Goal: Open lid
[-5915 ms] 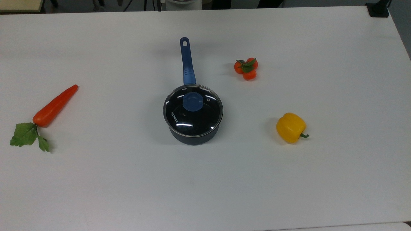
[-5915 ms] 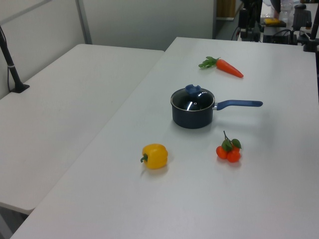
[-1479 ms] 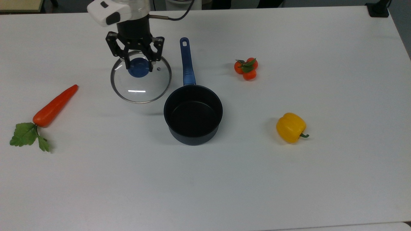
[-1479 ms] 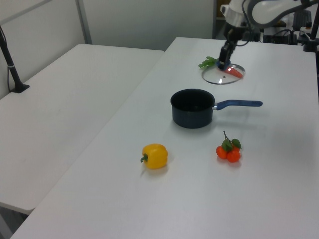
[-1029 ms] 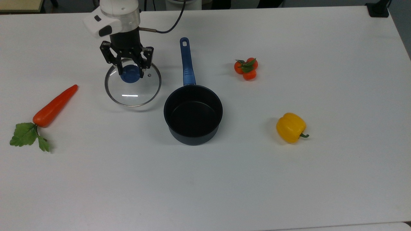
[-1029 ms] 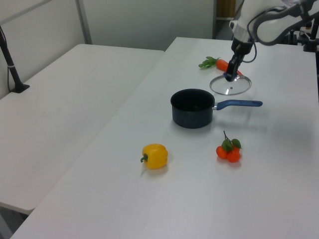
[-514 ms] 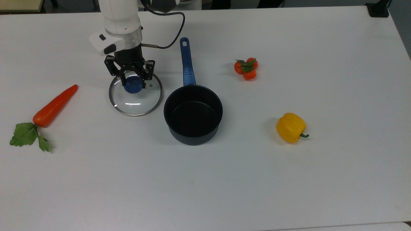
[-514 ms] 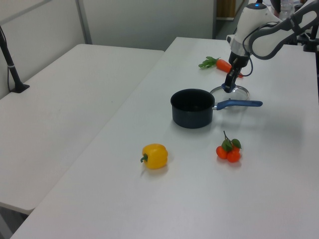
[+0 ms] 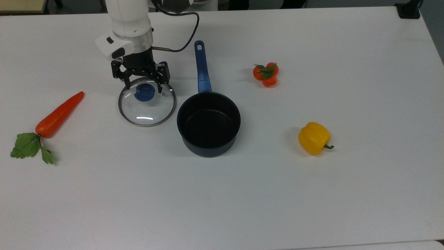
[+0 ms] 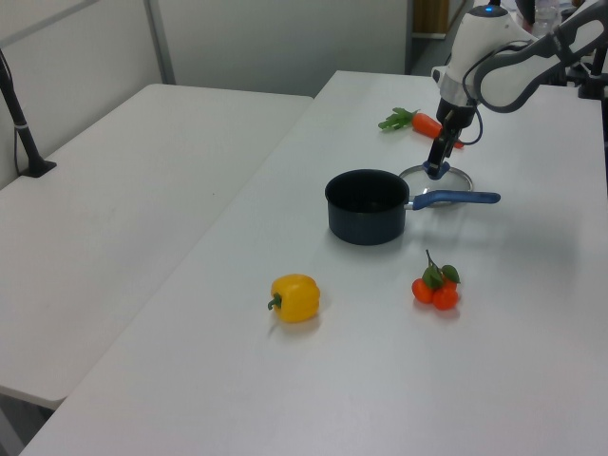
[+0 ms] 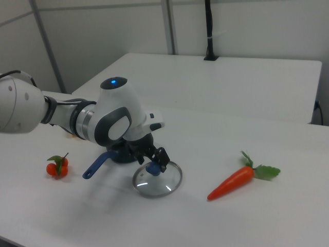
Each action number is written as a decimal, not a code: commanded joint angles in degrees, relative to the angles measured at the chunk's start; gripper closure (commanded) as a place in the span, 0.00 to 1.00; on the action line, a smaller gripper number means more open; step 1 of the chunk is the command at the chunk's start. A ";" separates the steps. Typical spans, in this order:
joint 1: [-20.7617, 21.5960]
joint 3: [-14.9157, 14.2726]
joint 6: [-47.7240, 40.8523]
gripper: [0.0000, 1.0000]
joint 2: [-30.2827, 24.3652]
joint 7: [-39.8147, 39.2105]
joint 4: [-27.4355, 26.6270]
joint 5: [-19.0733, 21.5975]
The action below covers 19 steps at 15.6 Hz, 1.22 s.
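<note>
No lettering can be read on the lid (image 9: 147, 106) at this moment. It lies flat on the white table (image 9: 312, 194), knob up, off the saucepan (image 9: 208, 124) and just beside it at about ten o'clock from the pan's bowl in the top view. The end effector (image 9: 144, 86) sits over the lid's blue knob (image 9: 144, 92) with its fingers (image 9: 162, 84) spread, released, one on each side of the knob with a gap showing. One saucepan stands uncovered, its dark inside bare, its long blue handle (image 9: 202, 67) pointing to twelve o'clock in the top view. Counted on the table: one lid, one saucepan, one carrot (image 9: 55, 116) with a green leaf at nine o'clock, one yellow bell pepper (image 9: 314, 138) at three o'clock, and one cluster of three small orange fruits (image 9: 266, 74) at one o'clock from the pan.
</note>
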 commanded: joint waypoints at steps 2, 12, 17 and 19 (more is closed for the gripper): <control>0.21 -0.03 -15.10 0.00 -1.80 -0.73 9.81 -0.09; 10.57 -0.29 -46.68 0.00 -7.94 3.47 27.24 -0.61; 10.85 -0.20 -52.13 0.00 -11.29 6.21 27.24 -0.70; 10.85 -0.11 -52.06 0.00 -11.20 6.21 27.24 -0.70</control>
